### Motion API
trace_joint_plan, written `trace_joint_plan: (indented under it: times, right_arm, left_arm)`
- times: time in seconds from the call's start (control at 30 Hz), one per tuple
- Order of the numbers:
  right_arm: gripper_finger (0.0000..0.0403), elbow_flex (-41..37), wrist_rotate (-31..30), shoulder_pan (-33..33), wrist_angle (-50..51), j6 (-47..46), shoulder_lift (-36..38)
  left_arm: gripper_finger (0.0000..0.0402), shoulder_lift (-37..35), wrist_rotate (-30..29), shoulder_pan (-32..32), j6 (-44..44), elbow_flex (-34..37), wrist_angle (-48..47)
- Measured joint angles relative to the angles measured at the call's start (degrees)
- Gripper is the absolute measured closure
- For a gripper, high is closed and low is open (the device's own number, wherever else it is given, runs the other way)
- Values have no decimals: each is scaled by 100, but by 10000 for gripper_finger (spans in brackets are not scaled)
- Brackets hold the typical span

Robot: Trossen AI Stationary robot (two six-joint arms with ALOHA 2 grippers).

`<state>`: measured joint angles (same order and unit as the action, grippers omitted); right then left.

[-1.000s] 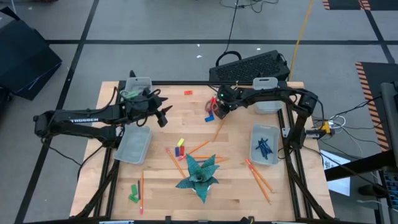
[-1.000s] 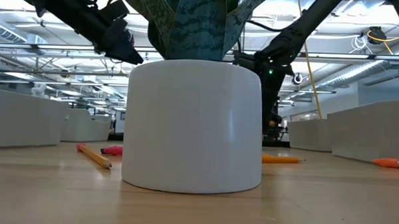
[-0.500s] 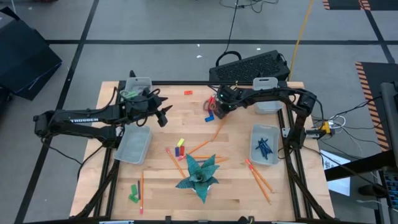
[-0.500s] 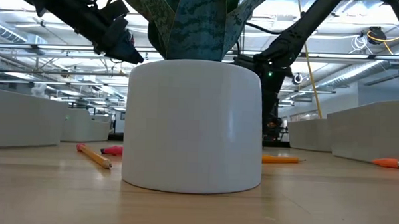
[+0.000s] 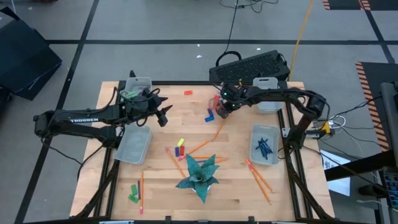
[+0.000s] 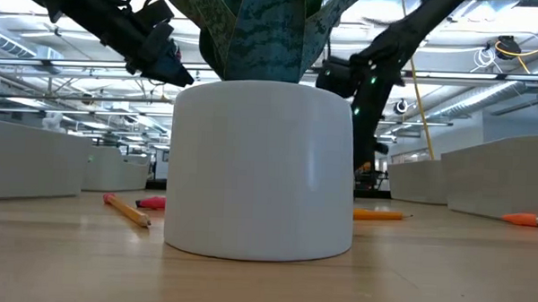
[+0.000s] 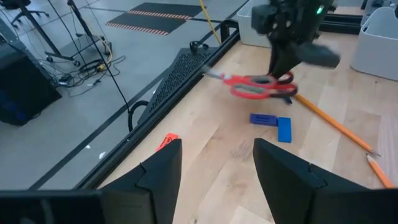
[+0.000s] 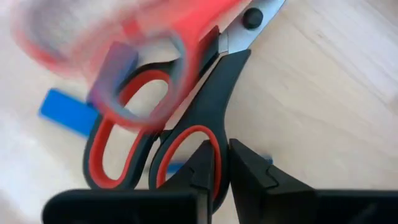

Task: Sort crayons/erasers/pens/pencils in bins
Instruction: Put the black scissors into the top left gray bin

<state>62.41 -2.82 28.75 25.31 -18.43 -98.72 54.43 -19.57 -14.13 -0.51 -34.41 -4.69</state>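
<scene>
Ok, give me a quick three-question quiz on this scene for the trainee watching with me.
1. Fill in: in the high view, the pens lie in the bin on the table's ___ side.
2. What is the right gripper shut on? A) a pen B) the scissors C) a bin
3. True or false: the left gripper is open and holds nothing.

Key: 1 right; 2 B; 3 true.
</scene>
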Motion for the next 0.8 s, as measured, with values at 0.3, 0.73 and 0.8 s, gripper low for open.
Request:
trace_joint_plan:
  times: [0.3, 0.73, 0.8]
  right_arm:
    - [375, 0, 430, -423, 707, -176, 752]
    - [375, 0, -60, -1647, 166, 221, 1157]
    - [375, 0, -593, -1855, -24, 411, 1237]
  left_arm:
    - [199, 0, 0, 0, 0, 0, 48]
    - [199, 0, 1191, 94, -517, -4, 490]
    - [199, 0, 1441, 193, -597, -4, 671]
